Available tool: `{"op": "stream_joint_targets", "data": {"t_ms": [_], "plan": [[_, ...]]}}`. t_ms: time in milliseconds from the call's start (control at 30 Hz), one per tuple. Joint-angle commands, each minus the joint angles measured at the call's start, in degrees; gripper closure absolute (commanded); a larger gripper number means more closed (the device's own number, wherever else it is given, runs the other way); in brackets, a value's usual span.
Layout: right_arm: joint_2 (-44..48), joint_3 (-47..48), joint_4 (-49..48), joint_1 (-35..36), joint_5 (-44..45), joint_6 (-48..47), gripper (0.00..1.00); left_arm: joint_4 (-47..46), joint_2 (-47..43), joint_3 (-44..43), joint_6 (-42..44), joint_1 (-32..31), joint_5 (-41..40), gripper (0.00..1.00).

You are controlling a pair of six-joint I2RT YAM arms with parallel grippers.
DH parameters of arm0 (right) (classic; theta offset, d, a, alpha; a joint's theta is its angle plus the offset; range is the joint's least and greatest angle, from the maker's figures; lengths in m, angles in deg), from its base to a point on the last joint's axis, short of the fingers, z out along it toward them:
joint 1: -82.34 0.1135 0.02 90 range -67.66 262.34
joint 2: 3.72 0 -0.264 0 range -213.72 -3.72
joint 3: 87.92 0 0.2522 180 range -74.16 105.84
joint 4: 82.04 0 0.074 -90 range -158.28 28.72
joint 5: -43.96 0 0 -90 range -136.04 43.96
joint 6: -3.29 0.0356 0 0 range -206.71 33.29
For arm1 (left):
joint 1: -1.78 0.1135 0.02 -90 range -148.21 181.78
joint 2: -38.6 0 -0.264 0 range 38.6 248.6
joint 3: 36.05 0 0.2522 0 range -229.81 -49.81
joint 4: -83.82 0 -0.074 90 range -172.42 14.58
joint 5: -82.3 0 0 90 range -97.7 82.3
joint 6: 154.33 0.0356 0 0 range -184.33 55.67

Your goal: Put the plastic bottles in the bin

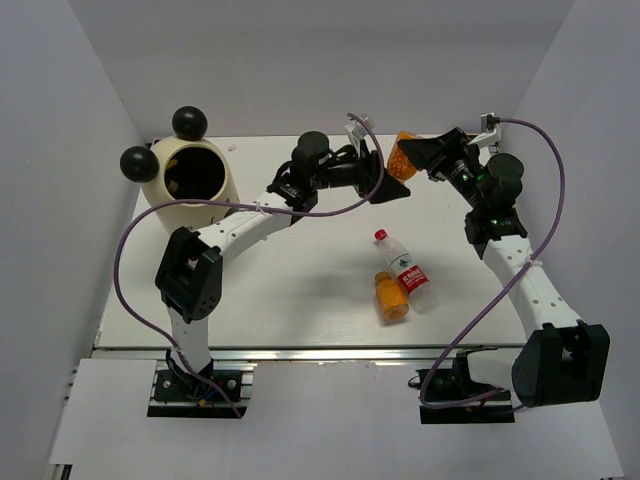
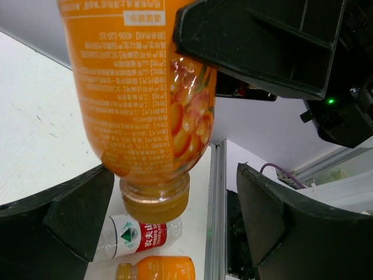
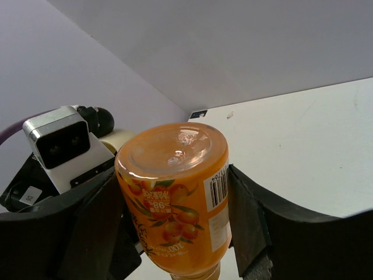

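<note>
Right gripper clamps an orange bottle, label reading "100%"; left gripper gapes around it. Two on the surface: red-capped bottle, orange twin.

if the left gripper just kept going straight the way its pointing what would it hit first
The orange bottle gripped by the right gripper. It sits right ahead of the left gripper, whose fingers stand open either side of it. Depth is hard to judge, but nothing else shows between.
</note>
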Motion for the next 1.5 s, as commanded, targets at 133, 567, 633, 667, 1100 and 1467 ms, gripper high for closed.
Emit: {"op": "stream_joint_targets", "data": {"t_ms": [133, 567, 633, 667, 1100, 1467], "plan": [[1.2, 0.5, -5.6, 0.3, -0.1, 3.2, 0.49, -0.6, 0.4, -4.4, 0.9, -0.4, 1.3, 0.36], [0.4, 1.3, -3.5, 0.4, -1.5, 1.5, 0.11, 4.7, -6.3, -1.6, 4.8, -0.5, -8.7, 1.00], [0.5, 1.8, -1.5, 0.3, 0.4, -0.1, 0.11, 5.6, -7.9, -0.3, 7.0, -0.4, -11.9, 1.00], [0.5, 1.8, -1.1, 0.3, 1.1, -0.6, 0.11, 6.4, -9.9, 0.4, 7.8, -0.4, -13.6, 1.00], [2.9, 5.3, 11.6, -4.0, 18.1, -7.9, 0.11, 31.3, -20.4, 2.9, 20.0, -0.2, -54.4, 1.00], [-1.2, 5.2, 14.1, -9.3, 9.9, -3.7, 0.11, 38.1, -43.3, 18.2, 15.2, 9.0, -70.0, 1.00]]}}
